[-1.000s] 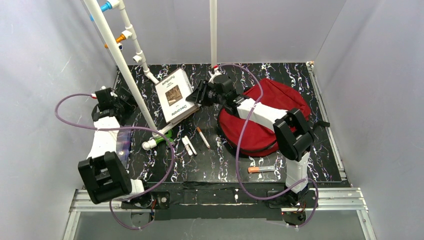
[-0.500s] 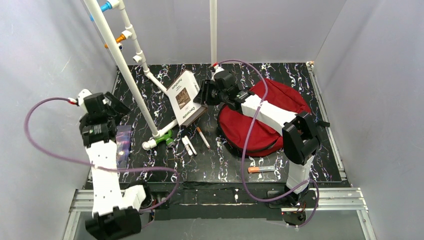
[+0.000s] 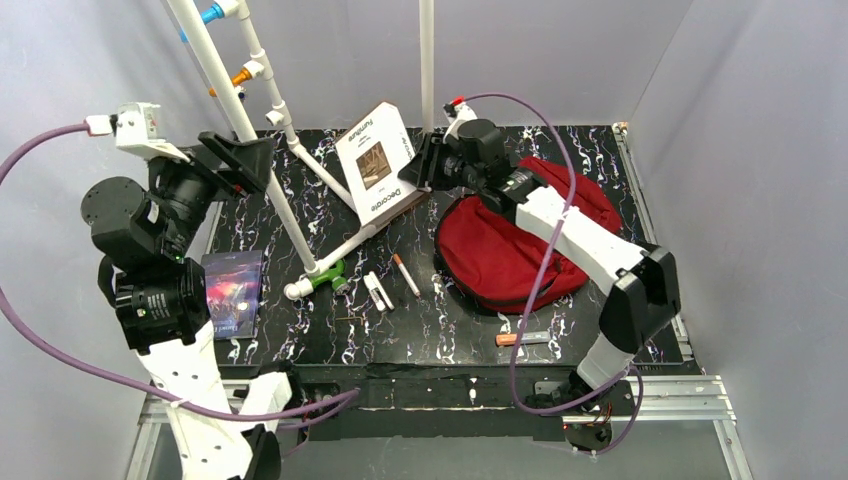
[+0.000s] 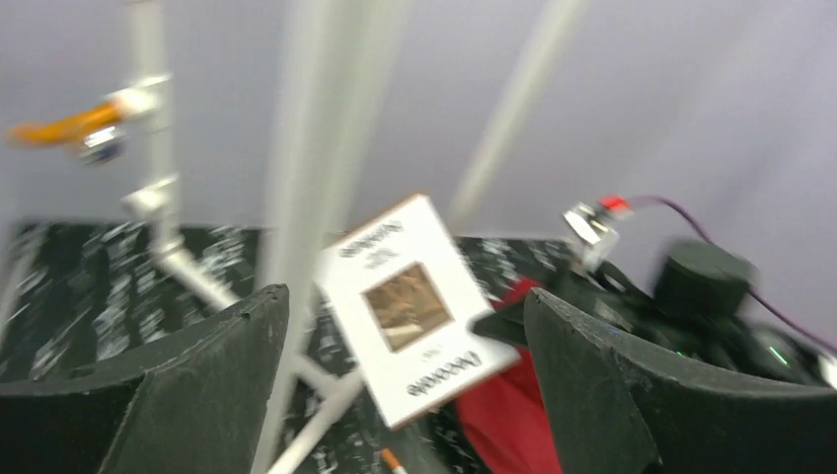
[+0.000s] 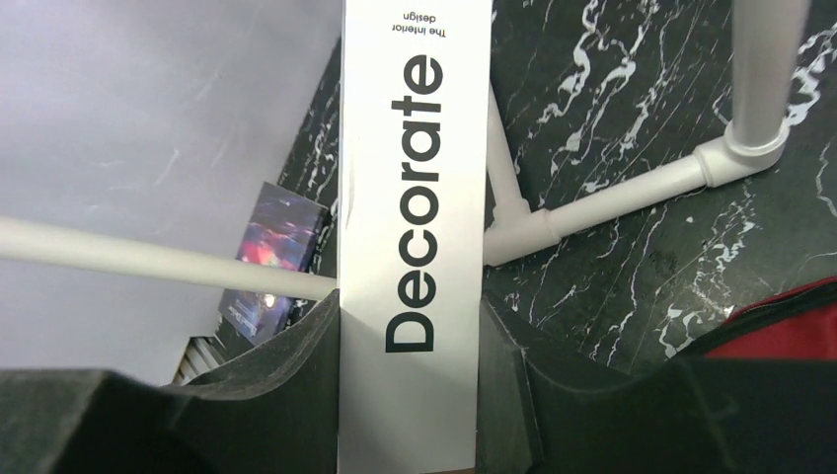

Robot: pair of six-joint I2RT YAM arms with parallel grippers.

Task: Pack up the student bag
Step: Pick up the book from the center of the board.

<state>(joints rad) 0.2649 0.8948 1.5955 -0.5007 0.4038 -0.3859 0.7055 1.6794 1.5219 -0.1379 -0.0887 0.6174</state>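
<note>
On the left, the left gripper [image 3: 245, 158] is raised high above the left side of the table [image 3: 450, 330]. Its jaws are spread wide with nothing between them, and they face across toward the middle. Below it, a dark book [image 3: 232, 290] lies flat near the table's left edge. A white pipe frame [image 3: 270, 130] slants across the left half.

Near the far middle, the right gripper [image 3: 424, 172] has its jaws clamped on the white book [image 3: 378, 160], one on each cover, with the "Decorate" spine between them. The book is tilted and appears lifted off the table, just beside the pipe frame.

The student bag [image 3: 500, 255] lies on the right half of the table, under the right forearm. From the loaded jaws it is to the right and nearer. Its long axis seems to run from near-left to far-right, with the rounded bulk toward the near left. Whether its zip is open cannot be told. The right arm is much the nearer; the left jaws are well apart from the bag, so the book most likely has to swing right and down to it.

Counted: one bag and two books, one of them held. Four pen-like items lie loose: two white markers [image 3: 377, 290], an orange-tipped pen [image 3: 405, 275] and an orange-capped marker [image 3: 522, 338] near the front.
</note>
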